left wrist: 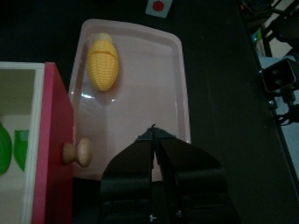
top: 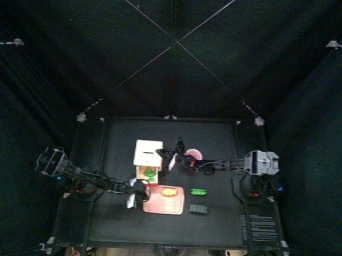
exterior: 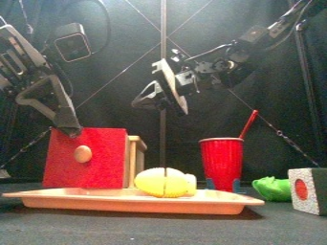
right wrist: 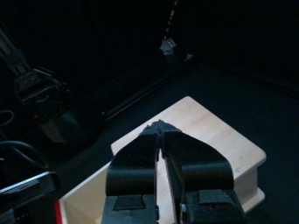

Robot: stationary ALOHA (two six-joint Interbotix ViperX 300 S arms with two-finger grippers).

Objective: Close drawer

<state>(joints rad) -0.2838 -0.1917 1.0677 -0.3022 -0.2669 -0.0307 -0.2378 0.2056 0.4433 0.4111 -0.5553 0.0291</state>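
The drawer [left wrist: 35, 131] stands open: its red front [exterior: 87, 158] with a round wooden knob [left wrist: 76, 151] is pulled out, and the cream inside holds something green [left wrist: 5, 149]. In the top view the drawer unit [top: 144, 153] is at the table's middle left. My left gripper [left wrist: 155, 133] is shut and empty, just off the red front, near the knob; in the front view it [exterior: 68, 126] hangs right above the front's top edge. My right gripper [right wrist: 159, 128] is shut and empty, held above the unit's cream top [right wrist: 216, 149].
A pinkish tray [exterior: 224, 200] with a corn cob [exterior: 166, 181] lies in front of the drawer. A red cup [exterior: 221, 161] with a red stick in it, a green thing [exterior: 271, 187] and a white cube with a red dot [exterior: 307, 189] stand to the right.
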